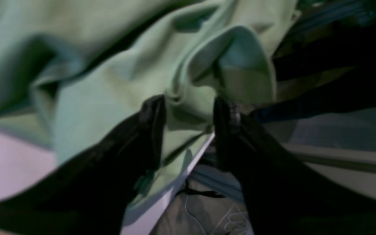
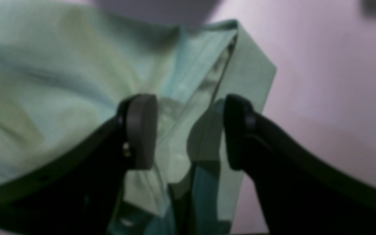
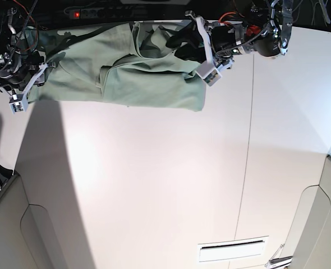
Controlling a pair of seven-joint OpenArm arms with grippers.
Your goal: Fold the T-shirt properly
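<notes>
The pale green T-shirt [image 3: 126, 73] lies crumpled and stretched along the table's far edge. My left gripper [image 3: 202, 47], on the base view's right, is at the shirt's right end. In the left wrist view, my left gripper [image 1: 188, 116] is part open, with a puckered bunch of the T-shirt [image 1: 116, 78] beyond its black fingers [image 1: 153, 114]. My right gripper [image 3: 25, 84] is at the shirt's left end. In the right wrist view, my right gripper [image 2: 189, 130] has a folded edge of the T-shirt [image 2: 60, 85] running between its pads [image 2: 142, 130].
The white table [image 3: 165, 185] stretches toward the front, with a seam line [image 3: 247, 157] down its right half. A power strip and cables [image 3: 81, 12] sit behind the far edge. The table edge [image 1: 188, 169] shows just below my left gripper.
</notes>
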